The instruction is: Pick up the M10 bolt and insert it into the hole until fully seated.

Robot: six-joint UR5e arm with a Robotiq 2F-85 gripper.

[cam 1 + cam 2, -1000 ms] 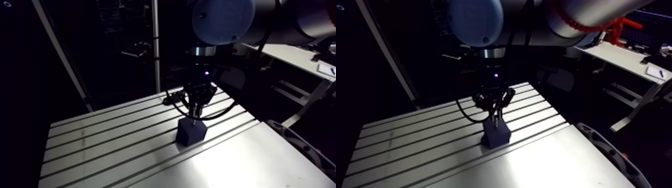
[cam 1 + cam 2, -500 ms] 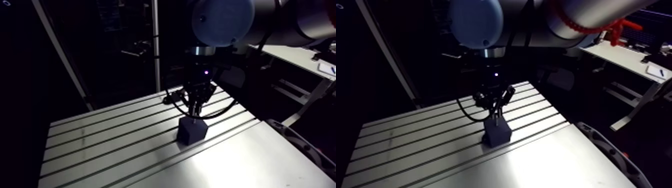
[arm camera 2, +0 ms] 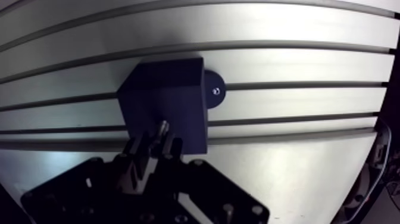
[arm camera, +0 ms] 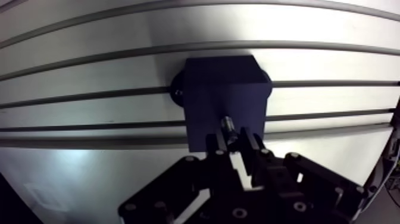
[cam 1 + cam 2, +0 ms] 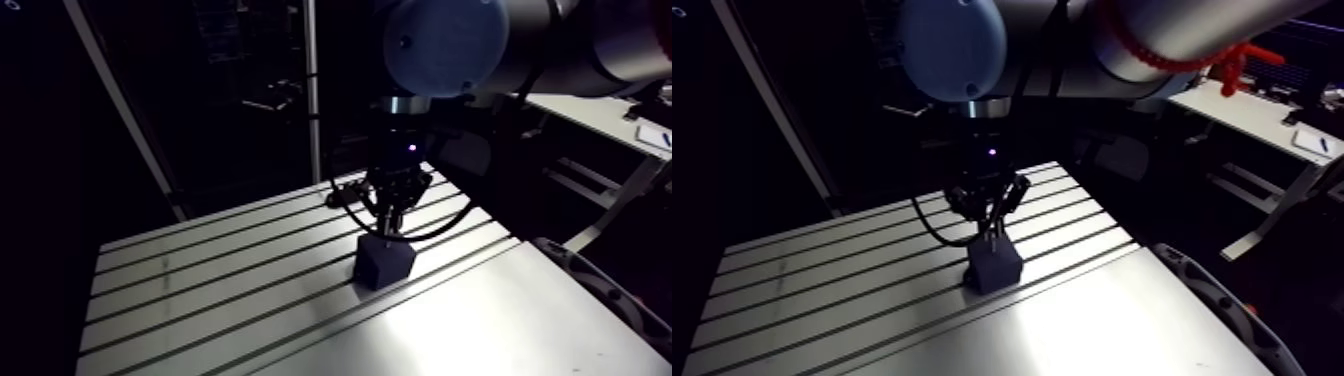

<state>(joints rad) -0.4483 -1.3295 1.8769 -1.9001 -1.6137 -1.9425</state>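
While hand (image 4: 234, 142) clamps bolt (image 4: 228, 125), its head is hidden | hole in block (image 4: 223, 83) unseen

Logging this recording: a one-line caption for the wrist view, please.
Wrist view: the pincer shut on the bolt, its tip over the dark blue block on the slotted table.

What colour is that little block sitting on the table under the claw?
The block is dark navy blue, plain with no pattern; the wrist view shows it best.
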